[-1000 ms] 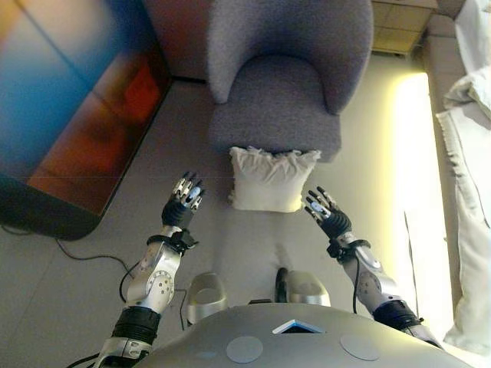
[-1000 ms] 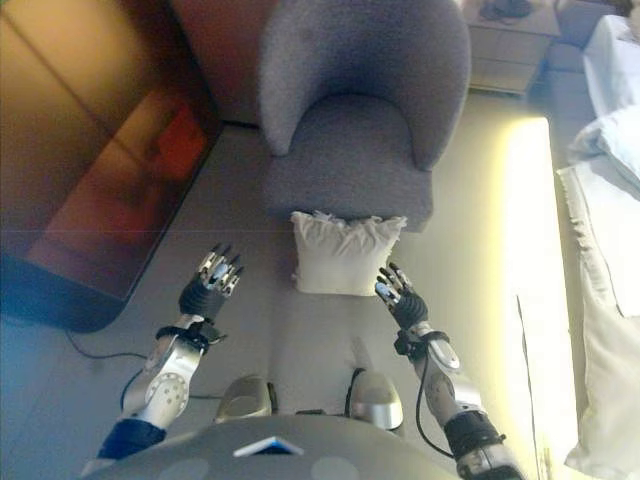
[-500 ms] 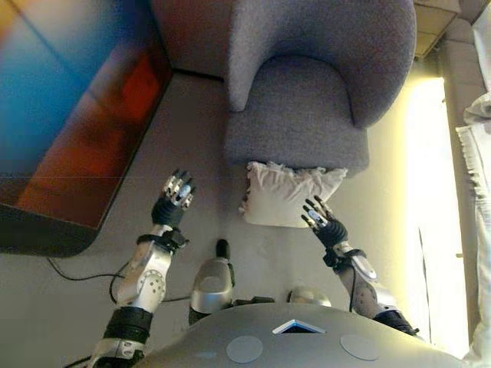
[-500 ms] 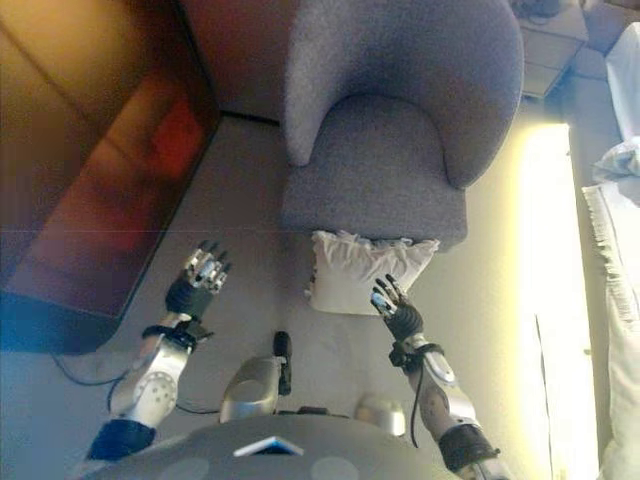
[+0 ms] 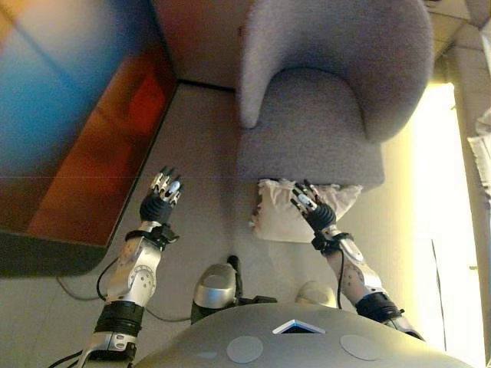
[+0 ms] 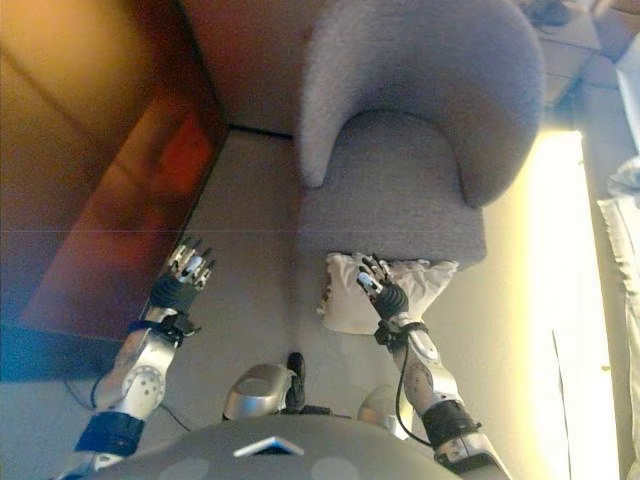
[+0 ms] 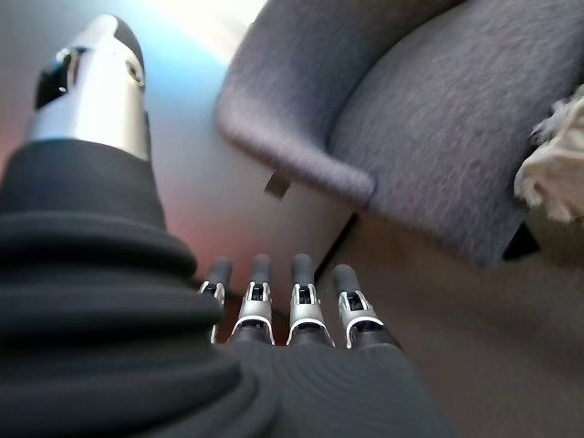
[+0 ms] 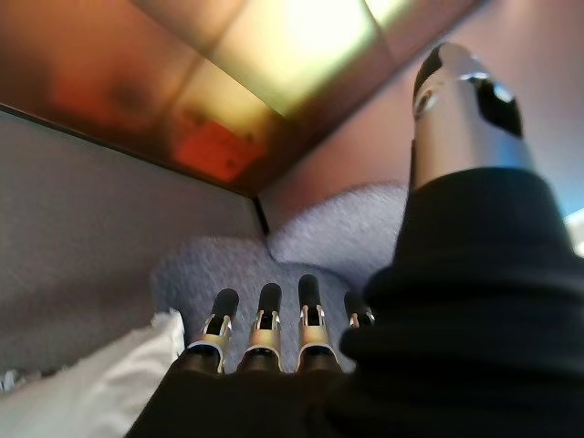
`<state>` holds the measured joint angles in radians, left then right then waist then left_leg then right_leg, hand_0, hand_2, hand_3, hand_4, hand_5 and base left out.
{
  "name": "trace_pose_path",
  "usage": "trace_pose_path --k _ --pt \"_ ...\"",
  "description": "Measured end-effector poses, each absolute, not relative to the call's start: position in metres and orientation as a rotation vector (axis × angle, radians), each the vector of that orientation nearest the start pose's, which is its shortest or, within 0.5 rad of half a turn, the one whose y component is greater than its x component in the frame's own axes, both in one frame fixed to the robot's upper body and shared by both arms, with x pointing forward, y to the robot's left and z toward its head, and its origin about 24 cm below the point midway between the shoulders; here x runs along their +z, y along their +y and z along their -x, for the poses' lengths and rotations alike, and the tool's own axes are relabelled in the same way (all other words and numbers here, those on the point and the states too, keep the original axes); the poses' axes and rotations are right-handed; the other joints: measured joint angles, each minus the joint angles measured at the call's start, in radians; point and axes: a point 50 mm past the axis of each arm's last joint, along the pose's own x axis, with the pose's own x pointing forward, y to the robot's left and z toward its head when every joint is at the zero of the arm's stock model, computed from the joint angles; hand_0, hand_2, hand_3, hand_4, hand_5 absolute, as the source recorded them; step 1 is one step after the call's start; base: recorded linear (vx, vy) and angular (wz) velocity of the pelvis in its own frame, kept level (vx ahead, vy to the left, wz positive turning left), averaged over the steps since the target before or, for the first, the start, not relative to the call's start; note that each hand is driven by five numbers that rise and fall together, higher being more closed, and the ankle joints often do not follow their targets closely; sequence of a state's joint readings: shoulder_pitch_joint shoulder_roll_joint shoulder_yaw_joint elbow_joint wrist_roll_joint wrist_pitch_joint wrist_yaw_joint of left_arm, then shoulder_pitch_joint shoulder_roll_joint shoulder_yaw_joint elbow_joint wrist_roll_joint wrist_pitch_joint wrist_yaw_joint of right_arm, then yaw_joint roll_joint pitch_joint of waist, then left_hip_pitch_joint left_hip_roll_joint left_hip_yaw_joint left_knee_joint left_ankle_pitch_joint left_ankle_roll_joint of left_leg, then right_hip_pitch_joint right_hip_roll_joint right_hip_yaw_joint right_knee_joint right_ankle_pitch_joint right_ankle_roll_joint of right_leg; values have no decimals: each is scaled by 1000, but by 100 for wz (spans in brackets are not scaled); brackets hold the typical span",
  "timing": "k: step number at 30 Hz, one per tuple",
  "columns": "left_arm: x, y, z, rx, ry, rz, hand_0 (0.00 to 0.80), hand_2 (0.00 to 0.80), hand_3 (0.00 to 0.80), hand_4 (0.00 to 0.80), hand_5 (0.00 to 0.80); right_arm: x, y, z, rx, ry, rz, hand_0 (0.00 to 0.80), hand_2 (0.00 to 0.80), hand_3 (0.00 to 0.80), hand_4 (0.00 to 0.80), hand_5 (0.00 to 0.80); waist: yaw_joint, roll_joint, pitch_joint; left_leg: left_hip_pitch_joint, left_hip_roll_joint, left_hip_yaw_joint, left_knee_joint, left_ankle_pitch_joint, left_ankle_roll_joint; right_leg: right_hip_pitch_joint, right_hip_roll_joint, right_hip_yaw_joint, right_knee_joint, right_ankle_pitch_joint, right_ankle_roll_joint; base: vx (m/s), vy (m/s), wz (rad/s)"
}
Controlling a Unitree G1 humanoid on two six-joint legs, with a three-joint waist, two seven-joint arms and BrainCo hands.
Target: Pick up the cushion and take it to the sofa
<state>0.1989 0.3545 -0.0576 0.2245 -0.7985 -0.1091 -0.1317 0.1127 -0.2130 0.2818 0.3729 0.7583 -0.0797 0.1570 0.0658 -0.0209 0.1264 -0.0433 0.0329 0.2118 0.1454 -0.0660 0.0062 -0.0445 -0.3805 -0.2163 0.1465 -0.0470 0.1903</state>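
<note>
Cushion (image 5: pixel 285 216) is seen on the floor (image 5: pixel 201 169), leaning against the front of the grey sofa (image 5: pixel 322 115). On the left, the left hand (image 5: pixel 159 201) is held relaxed and empty, well apart. The right hand (image 5: pixel 308 208) is stretched over the cushion, fingers straight, nothing grasped. The reach seems in hand; next, both hands must be brought to the cushion's sides.

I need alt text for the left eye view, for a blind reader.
The right hand, open, reaches over a white cushion lying on the floor against a grey armchair. The left hand, open, is raised apart, near a dark cabinet.
</note>
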Motion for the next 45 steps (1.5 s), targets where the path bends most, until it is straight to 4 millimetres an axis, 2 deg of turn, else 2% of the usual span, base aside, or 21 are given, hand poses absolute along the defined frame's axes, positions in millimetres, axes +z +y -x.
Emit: trace_pose_path --k 2,4,5,7,8,11,14,16,18,19,21,22,23,24,25,27,31,34,38,41,45 --pt "-29 233 -189 74 267 435 0 0 0 0 0 -62 -145 -195 159 447 -535 0 0 0 0 0 -20 -35 -10 -2 5 -33 7 1 -40 -17 -17 51 -101 81 6 379 -270 25" --pt "-28 238 -186 71 274 415 0 0 0 0 0 -63 -144 -195 163 455 -539 0 0 0 0 0 -26 -65 -13 -4 17 -61 12 0 -89 -14 -18 94 -144 101 9 392 -252 42" --pt "-32 238 -182 73 288 420 0 0 0 0 0 -65 -147 -194 155 467 -534 0 0 0 0 0 -29 -61 -12 -1 50 -87 8 4 -116 -8 16 98 -133 160 54 363 -257 41" --pt "-37 231 -173 68 306 453 0 0 0 0 0 -68 -159 -193 135 490 -502 0 0 0 0 0 -32 -13 -15 16 114 -109 13 4 -125 -3 85 92 -122 129 20 337 -262 15" --pt "-40 228 -169 74 313 469 0 0 0 0 0 -66 -167 -195 134 491 -475 0 0 0 0 0 -34 16 -14 32 140 -105 5 -10 -144 -4 115 84 -105 116 4 301 -250 -5" --pt "-43 223 -166 87 316 498 0 0 0 0 0 -64 -178 -199 138 505 -433 0 0 0 0 0 -56 36 -13 52 175 -108 -30 3 -135 8 150 82 -63 82 -10 321 -251 9" --pt "-39 221 -175 90 294 501 0 0 0 0 0 -63 -175 -202 140 516 -429 0 0 0 0 0 -84 15 -3 55 175 -120 -23 7 -141 7 155 93 -21 48 -11 184 -147 18" --pt "-34 219 -185 93 271 502 0 0 0 0 0 -66 -167 -199 151 548 -435 0 0 0 0 0 -82 -4 0 25 174 -119 42 19 -163 5 163 101 6 15 -10 147 -153 40" --pt "-29 217 -194 97 253 502 0 0 0 0 0 -67 -157 -200 158 551 -456 0 0 0 0 0 -76 -21 0 -38 171 -136 150 33 -144 20 158 97 12 -10 -21 143 85 51" --pt "-30 217 -194 101 257 501 0 0 0 0 0 -66 -155 -201 165 548 -456 0 0 0 0 0 -73 -23 0 -40 164 -135 156 49 -120 38 148 94 5 -13 -22 138 231 38" --pt "-32 216 -193 98 265 503 0 0 0 0 0 -64 -157 -202 155 526 -454 0 0 0 0 0 -74 -7 -8 -49 161 -131 113 49 -102 42 135 77 4 -20 -19 74 235 52" --pt "-32 212 -194 78 266 508 0 0 0 0 0 -63 -166 -202 135 508 -436 0 0 0 0 0 -80 33 -14 -50 153 -123 56 34 -97 35 136 55 7 -22 -12 33 193 57" --pt "-31 210 -196 62 264 511 0 0 0 0 0 -63 -172 -200 115 505 -427 0 0 0 0 0 -78 45 -13 -50 151 -115 31 34 -131 27 130 51 14 -23 -6 51 168 54" --pt "-30 208 -196 44 262 513 0 0 0 0 0 -64 -176 -197 93 499 -422 0 0 0 0 0 -73 48 -13 -51 137 -110 22 47 -128 19 112 52 13 -21 5 61 128 38" --pt "-29 208 -196 32 262 512 0 0 0 0 0 -66 -176 -194 81 497 -424 0 0 0 0 0 -75 54 -8 -53 122 -112 25 55 -141 22 103 55 11 -15 8 74 100 27" --pt "-31 211 -193 26 276 498 0 0 0 0 0 -68 -170 -192 81 497 -449 0 0 0 0 0 -49 36 0 -32 95 -94 -3 62 -130 28 78 67 -18 4 17 79 92 -11" --pt "-29 219 -191 4 289 419 0 0 0 0 0 -67 -156 -192 89 480 -494 0 0 0 0 0 -53 15 1 6 76 -68 -50 71 -125 47 65 70 -63 37 17 107 48 -21" --pt "-28 223 -192 13 286 392 0 0 0 0 0 -68 -158 -191 89 484 -487 0 0 0 0 0 -56 14 0 37 90 -33 -78 79 -137 44 72 70 -83 56 28 27 -126 -36" --pt "-28 225 -192 36 280 381 0 0 0 0 0 -64 -161 -197 116 466 -454 0 0 0 0 0 -51 14 -1 70 134 9 -136 104 -165 50 114 40 -164 127 10 8 -105 -45" --pt "-29 219 -192 20 280 378 0 0 0 0 0 -62 -163 -199 109 459 -428 0 0 0 0 0 -66 17 -3 96 153 4 -167 114 -175 78 148 36 -207 143 -3 48 -54 -14" --pt "-31 212 -190 -13 284 397 0 0 0 0 0 -61 -168 -199 98 444 -374 0 0 0 0 0 -76 27 -15 115 160 5 -192 120 -185 93 160 32 -226 144 -5 9 -6 0"
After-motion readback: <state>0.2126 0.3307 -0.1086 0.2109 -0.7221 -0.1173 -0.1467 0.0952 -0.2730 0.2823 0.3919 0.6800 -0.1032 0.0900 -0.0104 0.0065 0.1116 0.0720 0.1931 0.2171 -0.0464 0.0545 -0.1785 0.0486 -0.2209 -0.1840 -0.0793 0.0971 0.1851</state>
